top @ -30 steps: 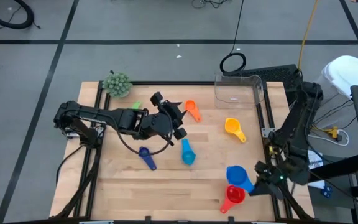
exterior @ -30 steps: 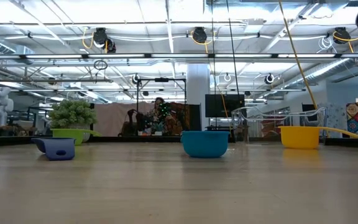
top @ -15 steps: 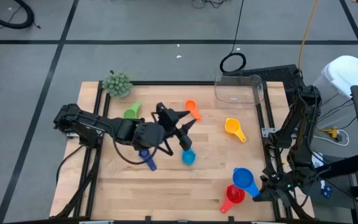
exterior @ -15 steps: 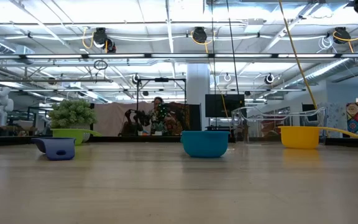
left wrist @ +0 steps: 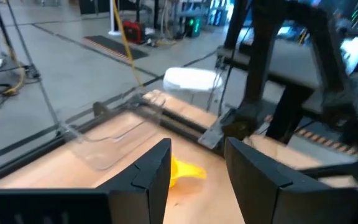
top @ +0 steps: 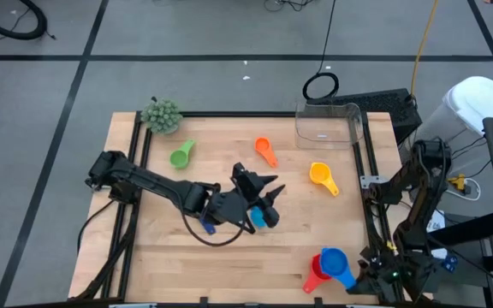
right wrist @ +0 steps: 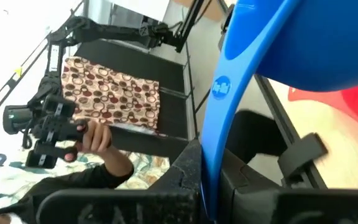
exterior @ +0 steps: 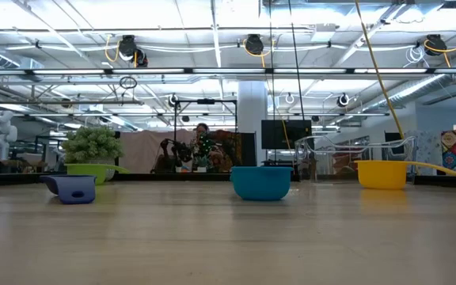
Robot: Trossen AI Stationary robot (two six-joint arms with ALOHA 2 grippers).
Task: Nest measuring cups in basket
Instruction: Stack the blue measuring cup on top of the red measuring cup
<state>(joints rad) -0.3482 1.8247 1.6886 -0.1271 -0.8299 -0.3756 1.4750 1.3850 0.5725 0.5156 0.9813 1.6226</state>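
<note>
My left gripper (top: 272, 190) (left wrist: 197, 168) is open and hovers above the light blue cup (top: 259, 216) (exterior: 261, 182). A dark blue cup (top: 204, 224) (exterior: 71, 188) lies partly under that arm. The green (top: 181, 155), orange (top: 265, 151) and yellow (top: 322, 176) (left wrist: 185, 169) cups lie apart on the table. The clear basket (top: 328, 124) (left wrist: 114, 140) stands at the far right corner. My right gripper (top: 362, 275) (right wrist: 207, 168) is shut on a blue cup (top: 334, 263) (right wrist: 303, 43) whose bowl is over the red cup (top: 317, 274) (right wrist: 347, 102). My right gripper pinches the blue cup's flat handle (right wrist: 219, 124) between its two fingers, coming from the table's right near corner with the fingers along the handle. The bowl sits upright right over the red cup. Whether it rests in the red cup I cannot tell.
A fuzzy grey-green ball (top: 161, 114) sits at the far left corner. Black rails (top: 368, 180) run along the table's sides. A person's hand (right wrist: 95, 140) shows in the room beyond the right arm.
My left gripper has swung from beside the orange cup toward the near edge and somewhat right, ending over the light blue cup. My right gripper has drawn back toward the near edge, carrying the blue cup from beside the red cup to over it.
</note>
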